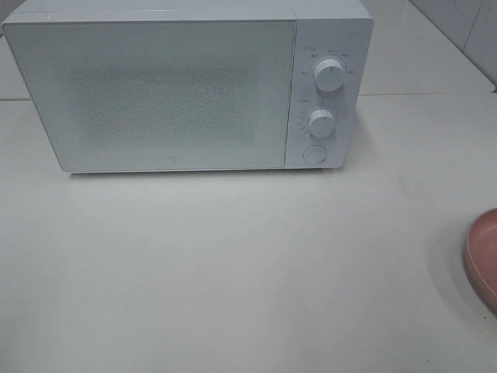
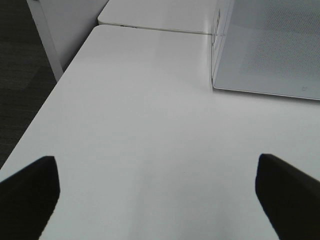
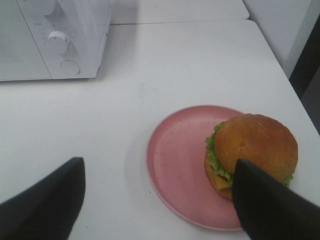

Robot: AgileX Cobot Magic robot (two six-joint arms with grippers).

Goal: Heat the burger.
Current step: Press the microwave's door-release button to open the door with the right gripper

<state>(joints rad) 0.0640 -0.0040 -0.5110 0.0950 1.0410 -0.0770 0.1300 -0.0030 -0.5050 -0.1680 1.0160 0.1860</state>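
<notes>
My left gripper (image 2: 160,200) stands as wide as it goes and holds nothing. It is over the bare table (image 2: 150,125) with the microwave (image 2: 270,45) ahead of it. That is a sensible post, since the door (image 1: 155,93) is closed and I judge it must be opened before anything goes inside. Right of the door sit an upper knob (image 1: 329,74), a lower knob (image 1: 320,123) and a round button (image 1: 314,153), wanted only once the food is in. My right gripper (image 3: 160,170) is also spread wide and empty, poised above the pink plate (image 3: 175,150). There the burger (image 3: 252,145) rests off-centre, toward one rim. One finger crosses in front of the bun in my wrist view, and I cannot tell whether it touches. Wide jaws suit that domed bun.
</notes>
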